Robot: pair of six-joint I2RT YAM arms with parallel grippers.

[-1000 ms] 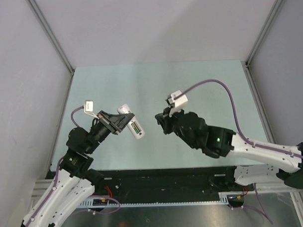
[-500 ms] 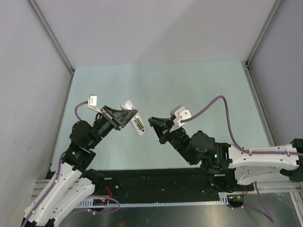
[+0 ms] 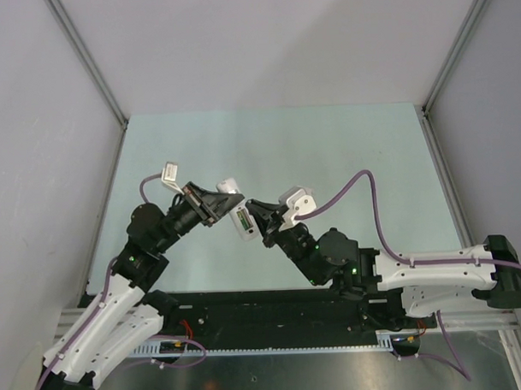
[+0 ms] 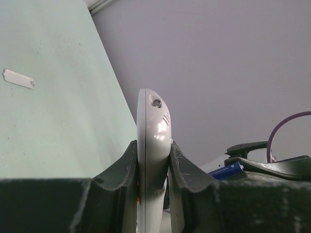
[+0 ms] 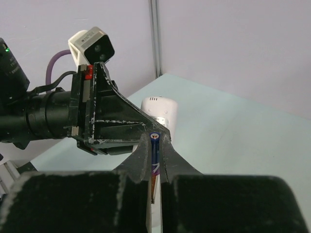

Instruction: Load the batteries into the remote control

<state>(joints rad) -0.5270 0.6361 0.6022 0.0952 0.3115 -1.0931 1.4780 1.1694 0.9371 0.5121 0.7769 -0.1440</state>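
Note:
My left gripper (image 3: 225,205) is shut on the white remote control (image 3: 234,210) and holds it above the table, recessed back facing up. A green battery (image 3: 242,220) lies in the recess. In the left wrist view the remote (image 4: 154,131) stands edge-on between the jaws of the left gripper (image 4: 154,150). My right gripper (image 3: 258,219) is shut on the purple battery (image 5: 154,154), which stands end-on between the jaws of the right gripper (image 5: 155,141). Its tip is right next to the remote (image 5: 159,110). The purple battery also shows in the left wrist view (image 4: 225,171).
A small flat white cover piece (image 4: 18,78) lies on the pale green table (image 3: 327,150). Grey walls and metal frame posts (image 3: 448,60) close in the table on three sides. The left gripper's fingers (image 5: 109,127) sit just left of the right gripper.
My right gripper has moved left with the purple battery, up to the remote. My left gripper has shifted the remote slightly right, toward it.

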